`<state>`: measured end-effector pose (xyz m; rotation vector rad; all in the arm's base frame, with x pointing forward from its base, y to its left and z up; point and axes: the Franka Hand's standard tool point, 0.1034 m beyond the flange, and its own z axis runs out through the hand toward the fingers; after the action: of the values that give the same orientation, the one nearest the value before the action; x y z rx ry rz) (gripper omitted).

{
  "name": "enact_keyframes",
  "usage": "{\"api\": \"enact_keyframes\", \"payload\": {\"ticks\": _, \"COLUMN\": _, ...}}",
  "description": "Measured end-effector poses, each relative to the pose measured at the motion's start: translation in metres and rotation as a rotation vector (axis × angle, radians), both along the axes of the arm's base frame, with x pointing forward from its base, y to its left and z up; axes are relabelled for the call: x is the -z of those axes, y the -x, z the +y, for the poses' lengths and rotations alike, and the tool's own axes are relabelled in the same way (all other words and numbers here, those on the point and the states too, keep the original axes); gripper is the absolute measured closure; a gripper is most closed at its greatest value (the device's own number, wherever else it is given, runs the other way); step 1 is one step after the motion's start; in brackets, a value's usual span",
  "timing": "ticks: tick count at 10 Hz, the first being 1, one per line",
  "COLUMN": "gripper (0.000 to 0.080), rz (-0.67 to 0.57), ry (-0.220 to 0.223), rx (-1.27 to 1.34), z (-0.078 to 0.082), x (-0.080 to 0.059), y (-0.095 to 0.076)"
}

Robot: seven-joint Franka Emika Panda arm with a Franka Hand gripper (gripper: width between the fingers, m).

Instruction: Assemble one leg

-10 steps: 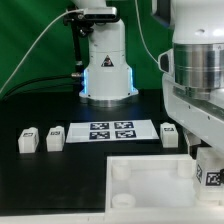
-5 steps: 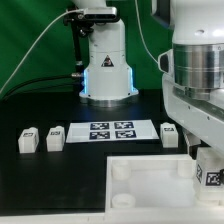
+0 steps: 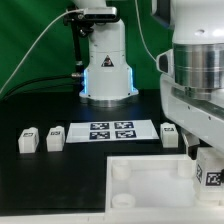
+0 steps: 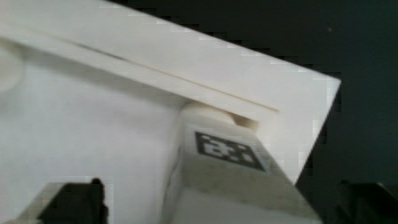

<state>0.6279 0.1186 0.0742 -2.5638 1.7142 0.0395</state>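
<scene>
A white leg point(image 4: 231, 170) with a black-and-white tag stands at a corner of the large white tabletop point(image 4: 89, 110). My gripper point(image 4: 217, 205) straddles it. Its dark fingertips point(image 4: 71, 203) stand wide on either side, with a gap between each one and the leg, so it is open. In the exterior view this leg point(image 3: 212, 176) shows at the tabletop's point(image 3: 150, 185) near corner on the exterior view's right, under my arm point(image 3: 195, 70). Three more legs stand on the black table: two on the exterior view's left point(image 3: 28, 140) point(image 3: 55, 137) and one on its right point(image 3: 169, 135).
The marker board point(image 3: 110, 131) lies flat between the loose legs. The robot's base point(image 3: 106, 70) stands behind it, with cables and a green backdrop. The tabletop has round corner sockets point(image 3: 122, 172).
</scene>
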Motion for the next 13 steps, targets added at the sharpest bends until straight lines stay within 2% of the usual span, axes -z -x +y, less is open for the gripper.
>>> {"api": "enact_keyframes", "payload": {"ticks": 3, "gripper": 0.0151, "rz": -0.046, "ry": 0.007, "rx": -0.635, "z": 0.01, "x": -0.004, "y": -0.004}}
{"api": "enact_keyframes", "payload": {"ticks": 5, "gripper": 0.0151, "rz": -0.063, "ry": 0.014, "rx": -0.85, "z": 0.009, "x": -0.002, "y": -0.001}}
{"api": "enact_keyframes", "payload": {"ticks": 8, "gripper": 0.0151, "rz": -0.071, "ry": 0.029, "rx": -1.087, "z": 0.005, "x": -0.002, "y": -0.002}}
{"api": "enact_keyframes", "payload": {"ticks": 10, "gripper": 0.0177, "rz": -0.067, "ry": 0.028, "rx": -1.02, "z": 0.005, "x": -0.002, "y": -0.002}}
{"api": "enact_keyframes", "payload": {"ticks": 11, "gripper": 0.0355, "rz": -0.066, "ry": 0.026, "rx": -0.995, "z": 0.005, "x": -0.002, "y": -0.002}}
{"api": "enact_keyframes", "payload": {"ticks": 12, "gripper": 0.0355, "rz": -0.058, "ry": 0.022, "rx": -0.871, "z": 0.005, "x": -0.001, "y": -0.001}}
{"api": "enact_keyframes", "payload": {"ticks": 13, "gripper": 0.0499, "rz": -0.05, "ry": 0.021, "rx": -0.753, "z": 0.003, "x": -0.001, "y": -0.001}}
